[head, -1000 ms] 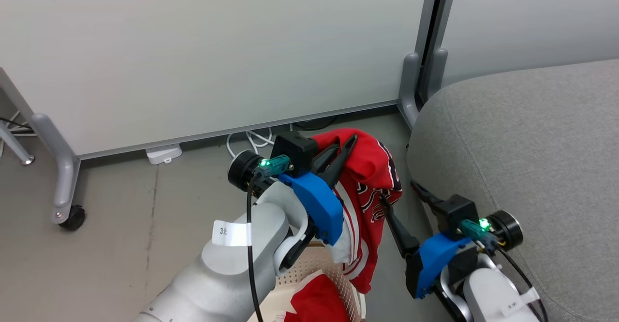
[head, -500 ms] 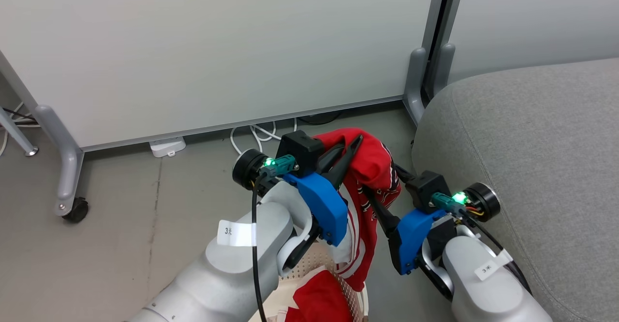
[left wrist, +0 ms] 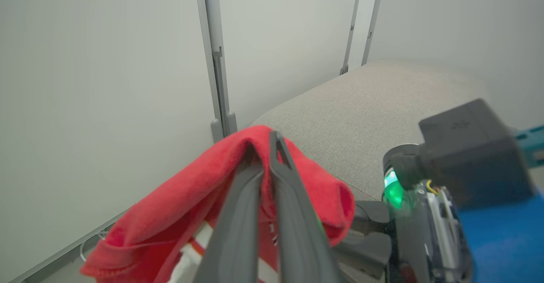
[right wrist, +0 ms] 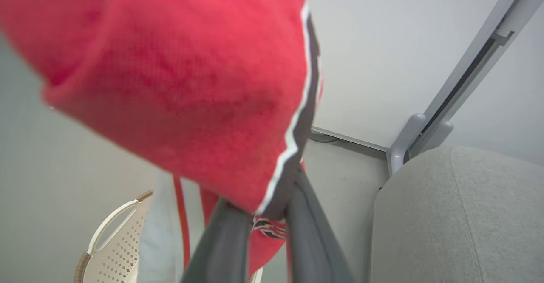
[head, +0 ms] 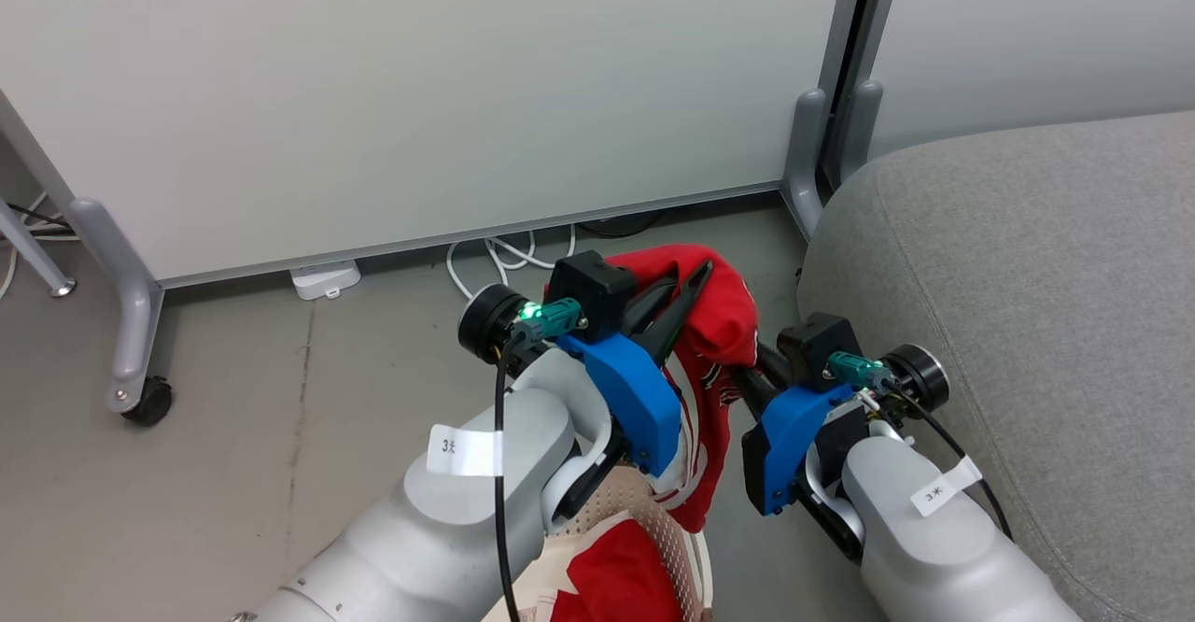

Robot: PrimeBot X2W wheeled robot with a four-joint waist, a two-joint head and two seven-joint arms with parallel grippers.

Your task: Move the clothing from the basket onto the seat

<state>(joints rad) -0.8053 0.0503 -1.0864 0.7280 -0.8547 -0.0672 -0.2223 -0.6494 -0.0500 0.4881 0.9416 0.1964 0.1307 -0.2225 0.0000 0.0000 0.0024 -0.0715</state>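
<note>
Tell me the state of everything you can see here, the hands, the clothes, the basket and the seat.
left hand: shut on the jersey, holding it up.
right hand: fingers either side of the jersey's hanging edge; grip unclear.
jersey: lifted, draped over the left hand, hanging down to the basket.
red garment: lying in the basket.
basket: upright, clothing inside.
seat: no clothing on the part in view.

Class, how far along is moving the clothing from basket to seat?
Done: the jersey hangs above the basket. In hand: left tool shut on it; right tool flanks its hem, grip unclear. Left: another red garment lies in the basket; the visible seat holds no clothing.
</note>
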